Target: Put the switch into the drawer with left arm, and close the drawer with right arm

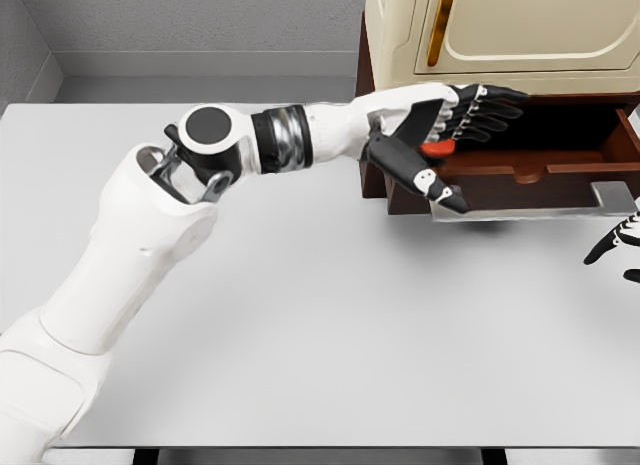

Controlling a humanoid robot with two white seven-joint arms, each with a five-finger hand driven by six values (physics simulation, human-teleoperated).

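My left arm reaches across the table to the open drawer (560,175) of a cream and dark-wood cabinet (500,35). The left hand (455,135) hovers over the drawer's left end, fingers extended and thumb pointing down toward the front. A small red-orange piece, the switch (436,147), shows just under the fingers at the drawer's left edge; whether the hand still holds it I cannot tell. My right hand (615,247) shows only as black fingers at the right edge, below the drawer's front right corner.
The drawer front has a grey handle (610,197) sticking out over the white table (300,335). The cabinet's upper door has an amber handle (438,25). A grey wall runs behind the table.
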